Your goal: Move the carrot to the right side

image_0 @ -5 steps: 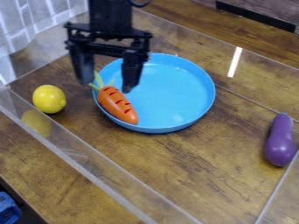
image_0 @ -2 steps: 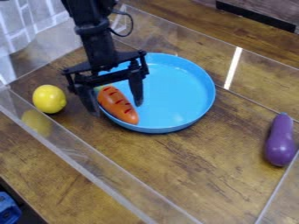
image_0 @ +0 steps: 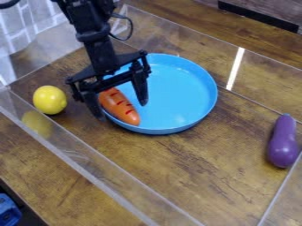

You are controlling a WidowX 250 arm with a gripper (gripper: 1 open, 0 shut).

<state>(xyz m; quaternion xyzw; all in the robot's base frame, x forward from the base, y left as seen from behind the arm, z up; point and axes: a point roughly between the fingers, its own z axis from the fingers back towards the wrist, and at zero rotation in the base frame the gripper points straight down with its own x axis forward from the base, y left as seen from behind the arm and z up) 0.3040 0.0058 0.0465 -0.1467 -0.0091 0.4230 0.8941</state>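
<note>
The small orange ridged toy carrot is seen lying on the left edge of the shallow round blue plastic plate, green top toward the upper left. The black two-fingered gripper is positioned over it, jaws spread wide, one finger on each side, nothing gripped. A round yellow lemon is noted left of the plate, a purple eggplant far right on the wooden table.

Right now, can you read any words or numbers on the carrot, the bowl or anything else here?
None: no words, numbers or signs can be read in this picture.
The carrot has only dark ridge lines, no letters.
The blue bowl, the lemon and the eggplant are plain.
The gripper shows no label.
</note>
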